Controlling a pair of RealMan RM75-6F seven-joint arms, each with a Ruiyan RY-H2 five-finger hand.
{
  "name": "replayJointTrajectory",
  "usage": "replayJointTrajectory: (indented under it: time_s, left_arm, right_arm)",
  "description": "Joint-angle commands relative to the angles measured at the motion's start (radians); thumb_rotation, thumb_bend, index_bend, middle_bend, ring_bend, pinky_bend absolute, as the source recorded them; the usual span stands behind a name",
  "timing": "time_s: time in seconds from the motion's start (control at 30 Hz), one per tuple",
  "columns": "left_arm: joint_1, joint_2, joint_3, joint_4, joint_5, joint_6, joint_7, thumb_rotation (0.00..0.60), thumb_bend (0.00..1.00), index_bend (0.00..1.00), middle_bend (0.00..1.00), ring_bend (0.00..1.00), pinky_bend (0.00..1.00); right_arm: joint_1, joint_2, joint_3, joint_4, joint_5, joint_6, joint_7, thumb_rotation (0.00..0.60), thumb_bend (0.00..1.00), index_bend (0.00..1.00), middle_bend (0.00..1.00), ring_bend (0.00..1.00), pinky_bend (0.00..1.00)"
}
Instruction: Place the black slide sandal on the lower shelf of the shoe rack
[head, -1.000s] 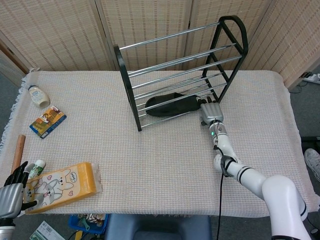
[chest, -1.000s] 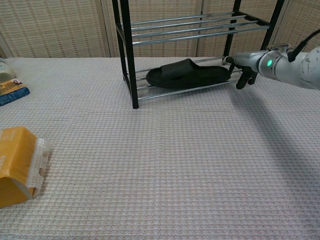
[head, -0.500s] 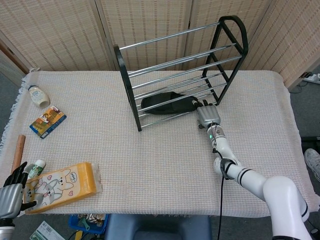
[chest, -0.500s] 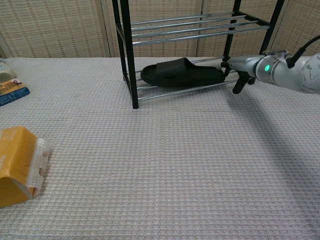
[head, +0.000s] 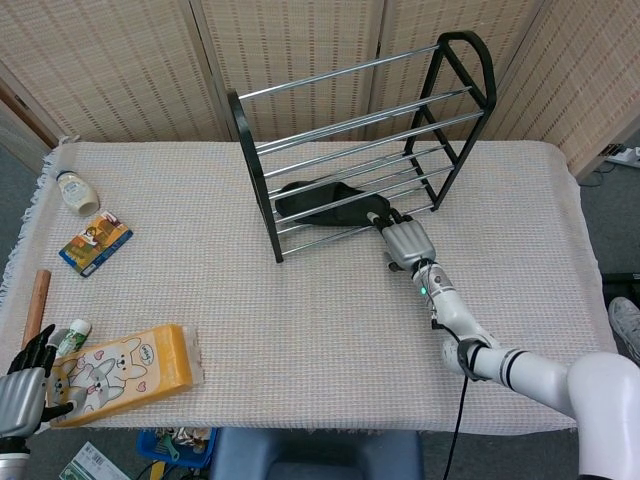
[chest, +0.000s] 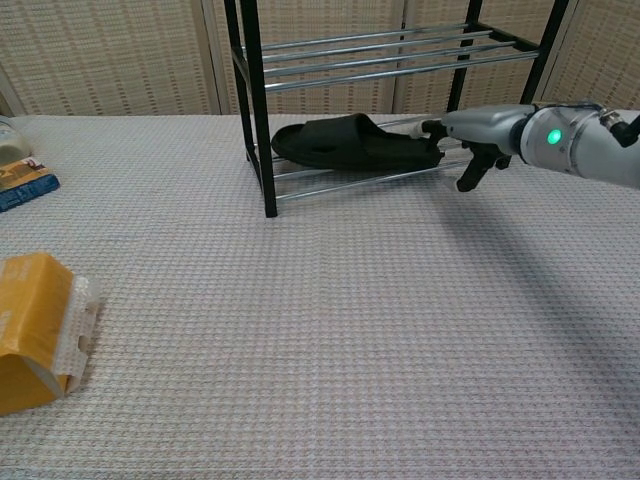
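**A:** What's the room like, starting big?

**B:** Woven folding screens stand behind everything. In front of them is the surface, covered by a pale waffle-weave cloth with a fringe on its left edge. Toward the back of it stands the shoe rack, a black frame with chrome rails.

**A:** And the black slide sandal?

**B:** The black slide sandal lies on the rails of the lower shelf, toward the rack's left end post, lengthwise along the rails.

**A:** Where are the hands?

**B:** The right hand is at the sandal's right end, its fingers stretched toward it and touching or all but touching; one finger hangs down in front of the rack. It does not grip the sandal. The left hand sits at the near left corner, fingers apart, holding nothing.

**A:** Anything smaller lying about?

**B:** A yellow packet with cartoon rabbits beside the left hand, a blue snack packet farther back, a small white bottle near the far left edge, and a wooden stick along the left side.
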Motion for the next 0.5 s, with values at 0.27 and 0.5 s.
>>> replayJointTrajectory:
  time_s: [0.27,0.5]
  left_arm:
    - [-0.001,0.004,0.000,-0.011,-0.005,-0.004,0.015,0.600,0.24,0.09,0.00,0.00,0.17]
    - [0.005,0.008,0.001,-0.013,-0.015,-0.002,0.018,0.600,0.24,0.09,0.00,0.00,0.17]
  right_arm:
    - [0.053,-0.081,0.020,0.162,0.061,-0.044,-0.020,0.600,0.49,0.00,0.15,0.04,0.16]
    - [0.085,-0.152,0.012,0.279,0.097,-0.094,-0.047,0.600,0.50,0.00,0.15,0.04,0.16]
